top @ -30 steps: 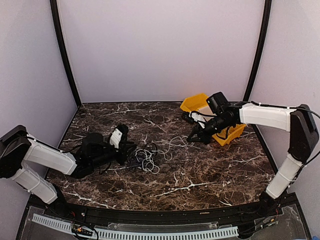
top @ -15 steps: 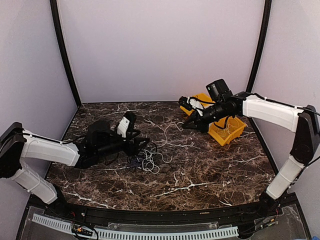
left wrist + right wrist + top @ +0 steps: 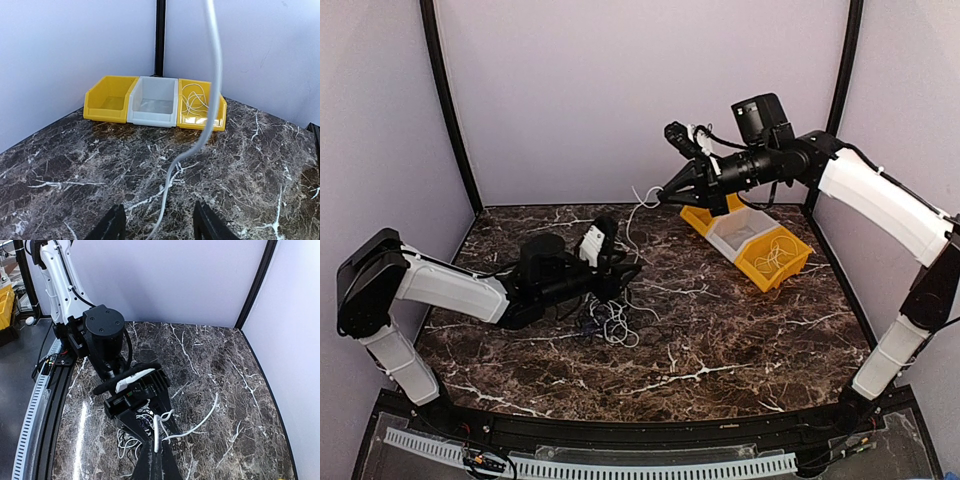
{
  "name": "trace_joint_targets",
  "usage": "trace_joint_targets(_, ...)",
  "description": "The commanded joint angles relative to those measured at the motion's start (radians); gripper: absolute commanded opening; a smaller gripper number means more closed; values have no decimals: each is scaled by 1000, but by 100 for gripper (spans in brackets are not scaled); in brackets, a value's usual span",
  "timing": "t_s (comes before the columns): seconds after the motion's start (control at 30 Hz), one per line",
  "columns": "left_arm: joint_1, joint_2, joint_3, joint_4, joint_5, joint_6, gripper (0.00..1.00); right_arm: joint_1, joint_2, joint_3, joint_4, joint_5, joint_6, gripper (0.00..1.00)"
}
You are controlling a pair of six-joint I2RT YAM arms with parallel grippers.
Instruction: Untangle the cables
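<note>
A clump of black and white cables (image 3: 608,322) lies on the marble table, left of centre. My right gripper (image 3: 663,197) is raised well above the table and is shut on one white cable (image 3: 632,225), which hangs down to the clump. In the right wrist view its fingers (image 3: 161,455) pinch that white cable (image 3: 200,427) above the clump (image 3: 125,442). My left gripper (image 3: 632,270) hovers above the table at the clump's far side. In the left wrist view it is open (image 3: 160,227), and the white cable (image 3: 212,75) rises between its spread fingers.
A row of bins stands at the back right: a yellow bin (image 3: 705,213), a grey bin (image 3: 735,228) and a yellow bin (image 3: 775,255) with a coiled white cable inside (image 3: 195,100). Purple walls and black corner posts close in the table.
My right gripper rose and moved left with the white cable, drawing it up out of the clump. My left gripper slid right, up to the clump.
</note>
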Motion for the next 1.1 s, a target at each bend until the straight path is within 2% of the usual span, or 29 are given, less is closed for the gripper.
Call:
trace_joint_targets(0.0,-3,-10,20,96,-16,49,48,16,10,30,-44,-36,3,0)
trace_joint_targets(0.2,-3,6,43,98,64,48,43,17,5,33,-47,-35,3,0)
trace_joint_targets(0.4,-3,21,57,106,41,57,29,18,-5,31,-48,-38,6,0)
trace_joint_targets(0.53,-3,13,55,113,32,55,14,16,-15,16,-45,-31,3,0)
trace_joint_targets(0.63,-2,-10,43,116,-3,70,6,18,-22,-9,-37,-24,1,0)
trace_joint_targets(0.73,-2,-65,40,105,-79,124,0,18,-27,-45,-21,-14,0,0)
trace_joint_targets(0.83,-1,-124,67,61,-147,183,0,15,-29,-75,-4,5,2,0)
trace_joint_targets(1.07,-2,-285,229,-178,-335,475,0,14,-32,-93,20,18,21,0)
